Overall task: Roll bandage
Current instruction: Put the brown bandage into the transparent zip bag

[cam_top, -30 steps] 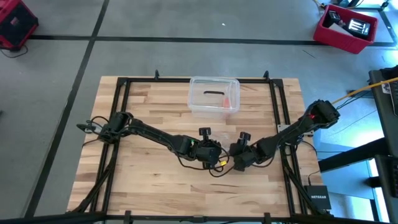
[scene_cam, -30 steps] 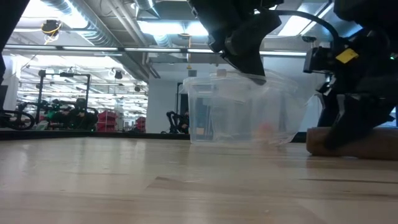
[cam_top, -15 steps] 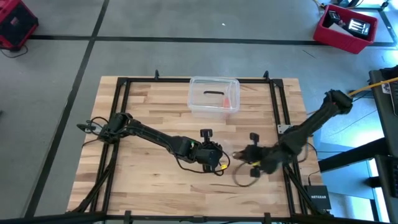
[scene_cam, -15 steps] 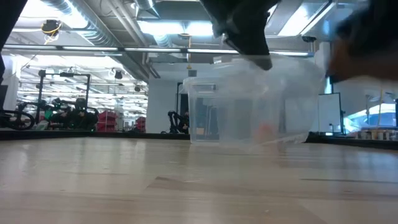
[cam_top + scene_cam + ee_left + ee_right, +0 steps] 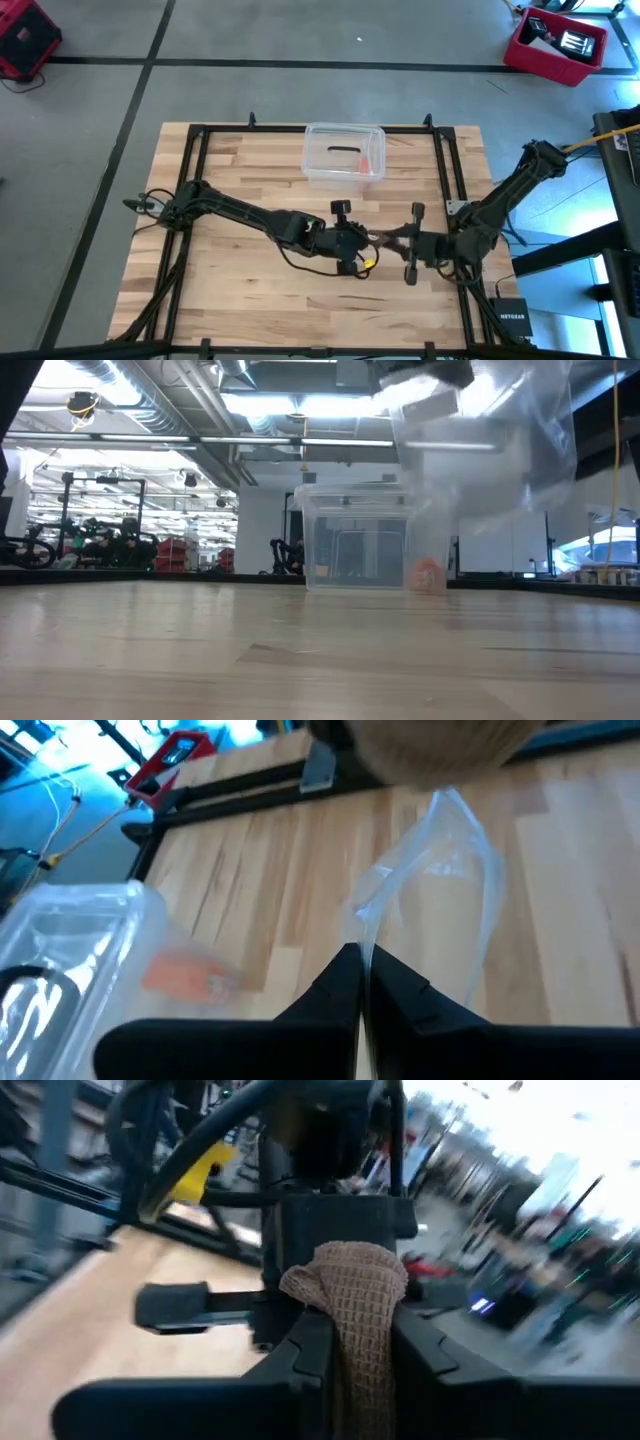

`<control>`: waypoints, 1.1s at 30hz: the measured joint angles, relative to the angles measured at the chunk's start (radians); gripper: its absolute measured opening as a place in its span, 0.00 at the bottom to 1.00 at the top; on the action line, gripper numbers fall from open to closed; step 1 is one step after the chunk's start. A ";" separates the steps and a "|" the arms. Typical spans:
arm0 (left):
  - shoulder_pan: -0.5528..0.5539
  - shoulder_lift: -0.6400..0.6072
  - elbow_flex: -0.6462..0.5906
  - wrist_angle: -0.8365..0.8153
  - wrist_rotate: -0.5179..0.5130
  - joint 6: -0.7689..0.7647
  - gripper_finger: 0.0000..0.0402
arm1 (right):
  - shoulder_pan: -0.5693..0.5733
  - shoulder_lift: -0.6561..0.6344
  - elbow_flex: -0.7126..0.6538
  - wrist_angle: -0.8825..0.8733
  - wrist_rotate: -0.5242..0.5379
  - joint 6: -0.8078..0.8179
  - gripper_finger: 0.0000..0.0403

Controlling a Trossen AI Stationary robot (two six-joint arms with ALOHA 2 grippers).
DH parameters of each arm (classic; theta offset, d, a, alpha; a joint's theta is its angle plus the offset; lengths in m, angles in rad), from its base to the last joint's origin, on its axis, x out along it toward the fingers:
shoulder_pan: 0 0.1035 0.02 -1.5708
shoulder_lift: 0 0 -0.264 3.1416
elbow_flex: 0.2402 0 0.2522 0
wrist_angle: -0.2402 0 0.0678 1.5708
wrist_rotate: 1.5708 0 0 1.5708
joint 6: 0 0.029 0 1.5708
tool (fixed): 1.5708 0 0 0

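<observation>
The right hand (image 5: 350, 1355) had just pinched the brown bandage (image 5: 352, 1305) and lifted it off the counter (image 5: 240, 290), toward four o'clock. The left hand (image 5: 362, 982), pressed together, pinched a clear plastic bag (image 5: 440, 890). Bagging, not rolling, seemed underway.

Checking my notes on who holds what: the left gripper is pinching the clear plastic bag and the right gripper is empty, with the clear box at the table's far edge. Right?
One slip: the right gripper is not empty. The right wrist view shows it shut on the brown bandage. The left gripper does pinch the clear plastic bag, and the clear box does sit at the table's far edge.
</observation>
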 joint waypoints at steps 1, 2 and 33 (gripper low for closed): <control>0.002 -0.001 0.005 0.005 0.000 -0.001 0.01 | -0.005 0.016 0.000 0.043 0.006 -0.063 0.14; 0.002 -0.002 0.012 0.006 0.002 -0.001 0.01 | -0.011 0.029 0.000 0.082 0.007 -0.124 0.14; 0.004 -0.002 0.140 -0.027 -0.020 0.076 0.01 | -0.026 0.074 0.000 0.369 -0.209 -0.523 0.14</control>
